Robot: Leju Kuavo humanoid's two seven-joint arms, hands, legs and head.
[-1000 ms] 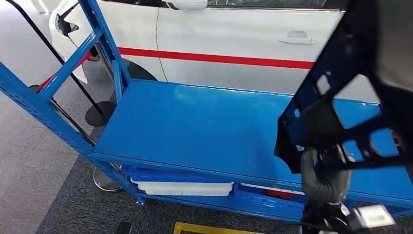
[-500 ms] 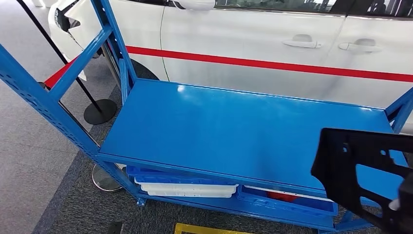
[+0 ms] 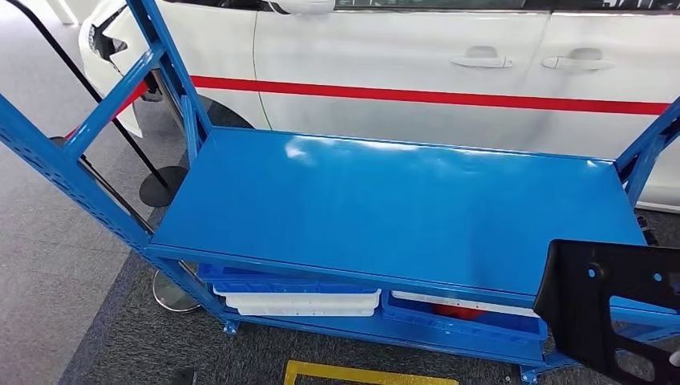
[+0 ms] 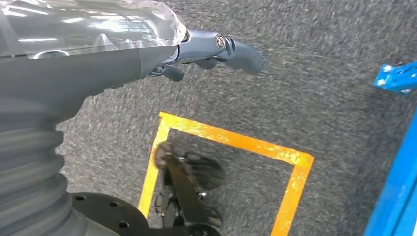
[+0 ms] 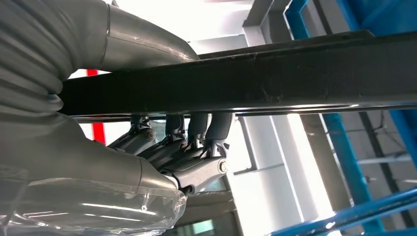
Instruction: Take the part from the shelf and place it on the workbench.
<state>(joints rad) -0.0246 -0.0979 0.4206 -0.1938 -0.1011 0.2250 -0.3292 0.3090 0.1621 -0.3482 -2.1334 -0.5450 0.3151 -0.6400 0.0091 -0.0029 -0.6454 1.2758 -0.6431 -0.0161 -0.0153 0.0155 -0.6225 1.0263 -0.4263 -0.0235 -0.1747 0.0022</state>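
The part is a flat black plastic panel with cut-outs and holes, low at the right of the head view, in front of the blue shelf's near edge. In the right wrist view my right hand grips the part, its dark fingers hooked over the black bar and the thumb cover on the other side. My left hand hangs over the grey carpet and holds nothing, fingers loosely extended.
The blue metal shelf has a bare middle deck. Below it sit a white bin and a blue bin. A white car with a red barrier belt in front stands behind. Yellow floor tape marks the carpet; a stanchion base stands left.
The black part has moved from in front of the camera to the lower right corner. The whole picture has shifted a little, so the camera moved too.
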